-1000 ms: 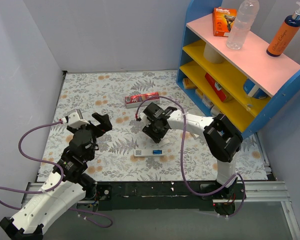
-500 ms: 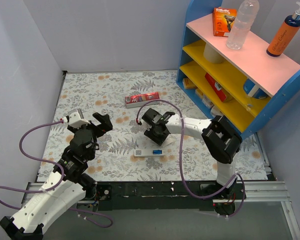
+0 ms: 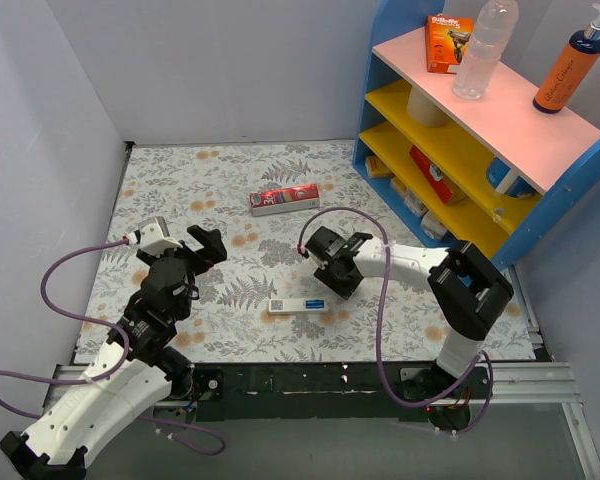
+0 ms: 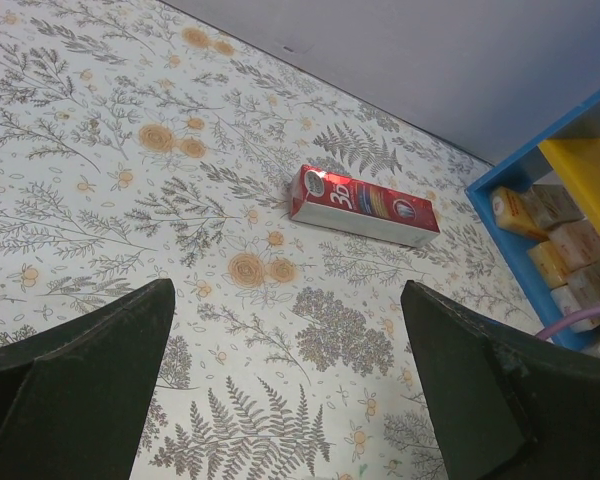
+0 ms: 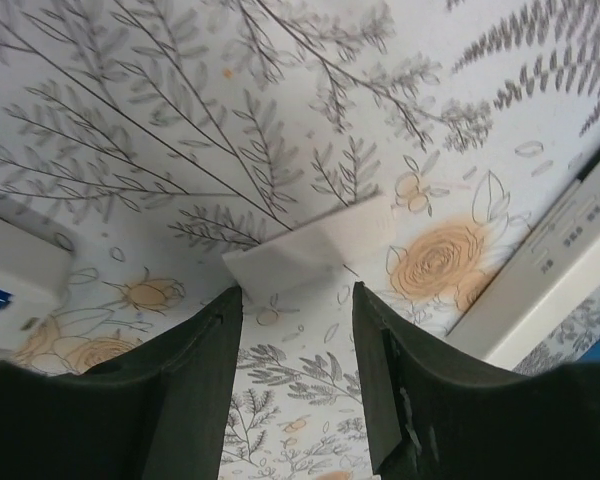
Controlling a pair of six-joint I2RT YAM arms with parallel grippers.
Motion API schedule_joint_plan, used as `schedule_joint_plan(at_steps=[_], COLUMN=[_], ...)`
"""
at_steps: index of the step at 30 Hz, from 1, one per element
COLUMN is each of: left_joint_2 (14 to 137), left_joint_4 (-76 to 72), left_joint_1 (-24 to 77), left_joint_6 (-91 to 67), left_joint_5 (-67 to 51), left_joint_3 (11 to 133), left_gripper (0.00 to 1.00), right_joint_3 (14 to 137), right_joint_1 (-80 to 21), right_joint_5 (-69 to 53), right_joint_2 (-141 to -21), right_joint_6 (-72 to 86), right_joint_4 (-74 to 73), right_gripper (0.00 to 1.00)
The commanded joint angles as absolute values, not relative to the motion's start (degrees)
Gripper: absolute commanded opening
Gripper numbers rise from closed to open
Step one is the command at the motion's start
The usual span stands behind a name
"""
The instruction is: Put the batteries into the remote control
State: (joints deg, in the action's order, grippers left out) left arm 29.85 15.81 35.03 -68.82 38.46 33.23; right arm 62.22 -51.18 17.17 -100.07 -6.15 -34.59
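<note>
Right wrist: right jaws part-open, empty, by white angular plastic bit; left jaws wide, empty

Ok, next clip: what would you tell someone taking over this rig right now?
Left claw: open, empty, above the floral table cover, facing the red rectangular carton.
Right claw: open, low over the cover; a small white plastic piece lies just past its fingertips, not gripped.
Slim white rectangular remote control: flat on the cover near the right claw, with a blue patch near its right end, possibly a seated battery; too small to confirm.
Done: perhaps one battery in.
Left: no loose batteries in view, so check the compartment before going on.
</note>
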Motion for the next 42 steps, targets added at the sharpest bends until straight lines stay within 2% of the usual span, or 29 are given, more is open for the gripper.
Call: schedule_joint_plan(at_steps=[1, 6, 10, 14, 18, 22, 28, 37, 42], left_joint_2=[30.06, 30.06, 29.71, 29.09, 28.13, 27.07, 25.75, 24.61, 24.26], left_joint_4=[15.29, 15.21, 15.29, 15.29, 15.47, 15.73, 15.91, 16.08, 16.00], left_joint_1=[34.80, 34.72, 34.72, 34.80, 34.80, 34.80, 34.80, 34.80, 34.89], left_joint_6=[-68.47, -68.55, -68.64, -68.73, -68.91, -69.08, -69.17, -69.34, -69.35], left_joint_5=[38.23, 38.06, 38.06, 37.79, 37.79, 37.79, 38.14, 38.14, 38.14], left_joint_3=[32.96, 32.96, 32.96, 32.96, 32.87, 32.78, 32.78, 32.87, 32.78], left_gripper=[0.98, 0.98, 0.98, 0.98, 0.98, 0.98, 0.98, 0.98, 0.98], right_joint_3=[59.15, 60.55, 61.26, 62.66, 68.10, 71.19, 68.29, 66.80, 67.23], right_joint_1=[-49.22, -48.69, -48.52, -48.34, -48.16, -47.38, -43.69, -39.99, -38.68], right_joint_5=[20.13, 18.73, 16.44, 15.56, 20.21, 21.53, 17.31, 11.87, 9.93], right_joint_2=[-97.91, -94.40, -92.03, -92.54, -96.49, -98.53, -97.74, -100.81, -102.13], right_joint_6=[-0.89, 11.30, 23.24, 33.46, 41.56, 46.05, 49.66, 48.08, 46.85], right_joint_4=[-38.14, -39.02, -35.96, -33.93, -39.98, -42.80, -42.54, -41.67, -41.40], right_gripper=[0.56, 0.56, 0.68, 0.72, 0.75, 0.71, 0.66, 0.56, 0.54])
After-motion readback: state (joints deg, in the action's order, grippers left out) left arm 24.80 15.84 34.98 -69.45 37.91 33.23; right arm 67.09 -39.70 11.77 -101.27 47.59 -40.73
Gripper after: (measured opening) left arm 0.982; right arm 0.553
